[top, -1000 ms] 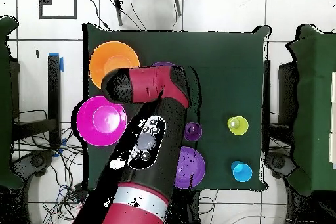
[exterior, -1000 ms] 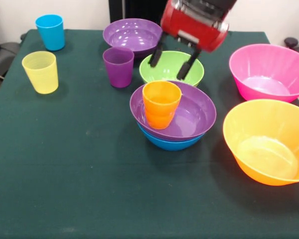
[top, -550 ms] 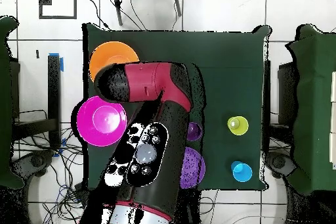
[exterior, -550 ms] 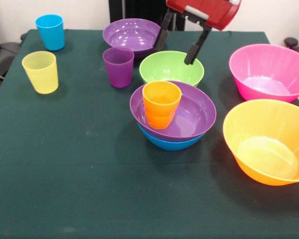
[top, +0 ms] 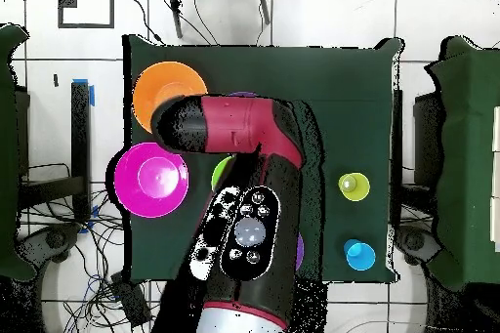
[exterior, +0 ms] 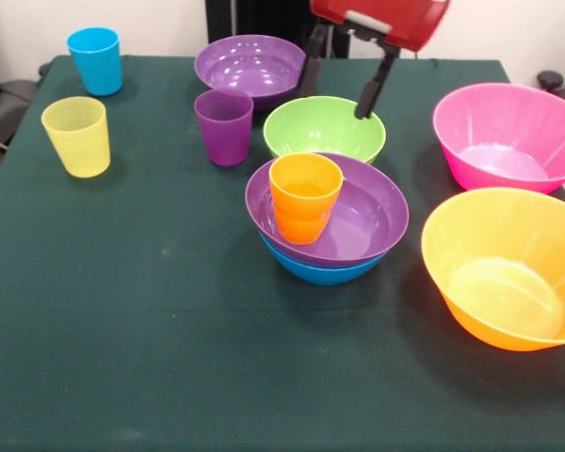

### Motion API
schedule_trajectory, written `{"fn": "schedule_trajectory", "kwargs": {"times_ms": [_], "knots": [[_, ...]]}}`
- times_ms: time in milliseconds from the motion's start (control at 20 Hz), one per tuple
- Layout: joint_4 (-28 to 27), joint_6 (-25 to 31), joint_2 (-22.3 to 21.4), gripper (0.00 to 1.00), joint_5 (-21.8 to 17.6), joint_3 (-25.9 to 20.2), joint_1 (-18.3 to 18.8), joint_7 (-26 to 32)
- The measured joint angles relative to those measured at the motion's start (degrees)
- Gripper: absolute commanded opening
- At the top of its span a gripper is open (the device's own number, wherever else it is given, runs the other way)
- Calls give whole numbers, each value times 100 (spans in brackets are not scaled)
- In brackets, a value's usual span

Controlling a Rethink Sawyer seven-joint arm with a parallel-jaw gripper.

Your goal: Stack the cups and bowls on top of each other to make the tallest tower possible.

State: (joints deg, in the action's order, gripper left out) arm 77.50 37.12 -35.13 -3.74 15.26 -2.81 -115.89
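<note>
Tower at table centre — blue bowl lowest, purple bowl nested above, orange cup upright inside on its 9 o'clock side. At 12 o'clock, just beyond, green bowl; gripper above it, fingers spread apart, holding nothing. Purple cup at 11 o'clock, second purple bowl beyond. Yellow cup and blue cup well off at 10 o'clock. Pink bowl at 2 o'clock, orange bowl at 4 o'clock.
</note>
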Motion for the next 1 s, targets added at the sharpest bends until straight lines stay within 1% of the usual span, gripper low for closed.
{"fn": "schedule_trajectory", "kwargs": {"times_ms": [300,350,400,500,550,600,750,1000], "knots": [[394,-1,-228,100,4,-425,609,0],[495,-1,-293,100,1,-560,814,0],[551,-1,-334,100,-1,-641,943,0],[595,-1,-364,100,-4,-703,1045,0],[667,-1,-416,100,-6,-816,1215,0],[702,-2,-448,100,-7,-880,1301,0],[767,-1,-523,100,-12,-1047,1517,0],[775,-1,-624,100,-16,-1268,1709,0]]}}
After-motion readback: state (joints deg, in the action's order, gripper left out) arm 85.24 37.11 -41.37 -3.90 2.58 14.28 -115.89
